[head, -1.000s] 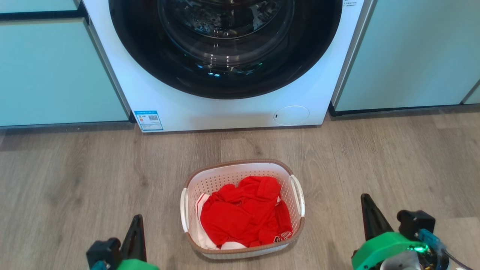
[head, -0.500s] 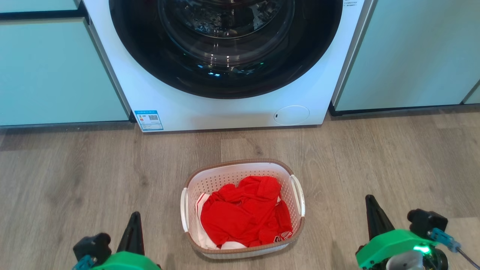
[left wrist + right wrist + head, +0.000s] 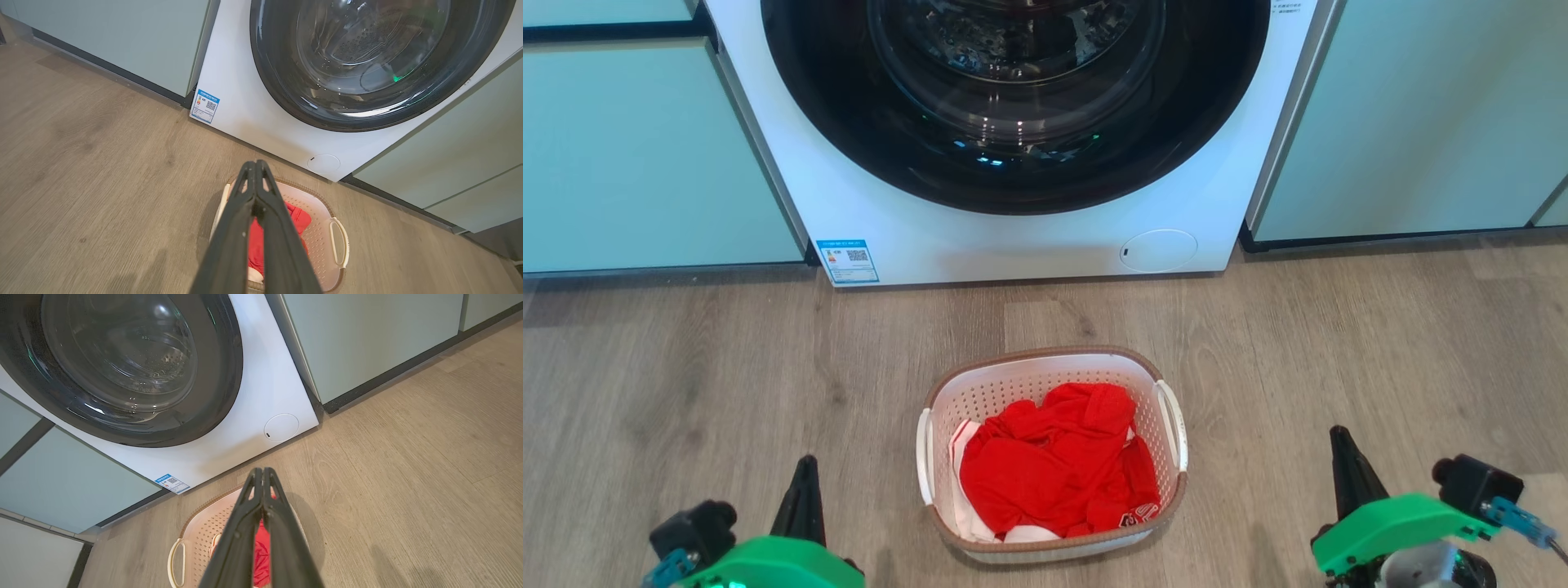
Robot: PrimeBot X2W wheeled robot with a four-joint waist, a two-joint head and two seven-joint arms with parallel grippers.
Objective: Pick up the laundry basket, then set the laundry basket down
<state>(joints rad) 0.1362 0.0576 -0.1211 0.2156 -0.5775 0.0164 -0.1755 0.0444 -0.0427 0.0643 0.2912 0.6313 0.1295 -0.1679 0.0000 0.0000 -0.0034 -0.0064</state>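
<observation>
Right now my left tool [image 3: 805, 467] is clenched, its two dark fingers pressed flat together with nothing between them. My right tool [image 3: 1341, 441] is the same, fingers closed tight and empty.

The basket [image 3: 1013, 392] stands on the wood floor [image 3: 686, 392] between the two tools, apart from both. It is to the right of the left tool and to the left of the right one, and its far rim reaches ahead of both tips. Neither tool touches it. Its white handles [image 3: 1174, 425] each face the tool on that side. Red clothes [image 3: 1054, 465] lie heaped inside, with a bit of white cloth under them.

Ahead of both tools, beyond the basket, stands the washer [image 3: 1013, 245] with its dark round glass door. Pale green cabinets [image 3: 645, 163] flank it. In each wrist view the closed fingers cross in front of the basket.
</observation>
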